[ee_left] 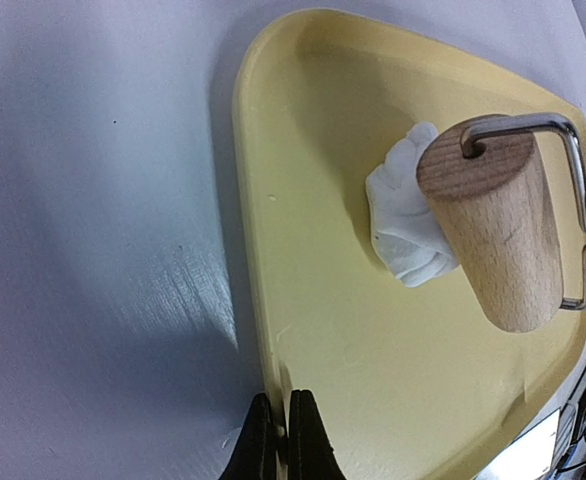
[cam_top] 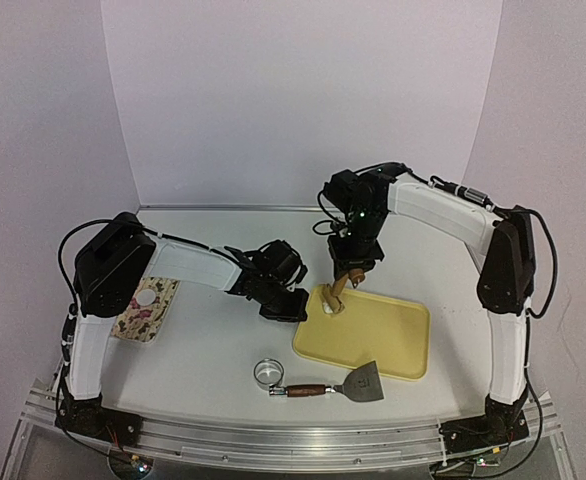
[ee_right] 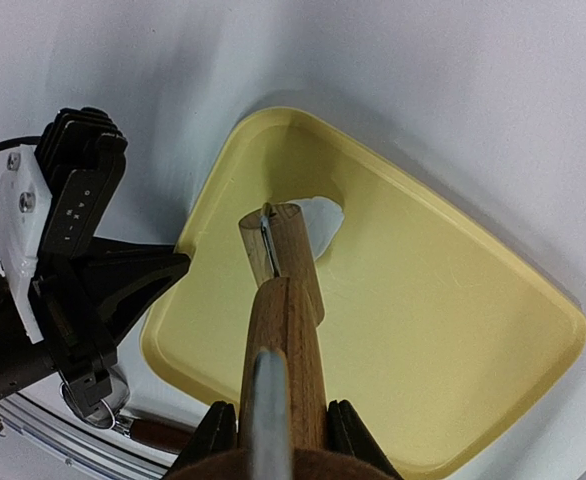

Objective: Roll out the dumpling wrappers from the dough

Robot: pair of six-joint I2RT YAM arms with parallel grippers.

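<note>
1. Desk (cam_top: 223,340): pale surface walled on three sides. Bare stretches run along the far edge and between the two arms.
2. Tray (cam_top: 393,345): yellow, with rounded corners, lying right of centre toward the desk's near edge. Its right half and near part are bare.
3. Dough (ee_left: 398,220): one crumpled white lump in the tray's far left corner, close to the rim and not flattened.
4. Rolling pin (ee_left: 498,230): a wooden drum on a wire frame with a wooden handle. The drum is tilted and rests against the dough.
5. Right gripper (ee_right: 278,432): fingers clamped on either side of the rolling pin's handle, above the tray's far left corner.
6. Left gripper (ee_left: 281,440): jaws pinched shut on the rim of the tray's left edge.
7. Ring cutter (cam_top: 268,373): shiny, on the desk near its near edge, left of the tray's near left corner.
8. Scraper (cam_top: 361,383): the handle end lies just beside the ring cutter. The blade is at the tray's near edge, and contact cannot be told.
9. Flowered sheet (cam_top: 145,308): by the desk's left edge, partly under the left arm.
10. View notes:
   - Only the top view shows item 9.
   - Only the left wrist view shows the dough's folds.
   - Only the right wrist view shows the grip on the handle.
</note>
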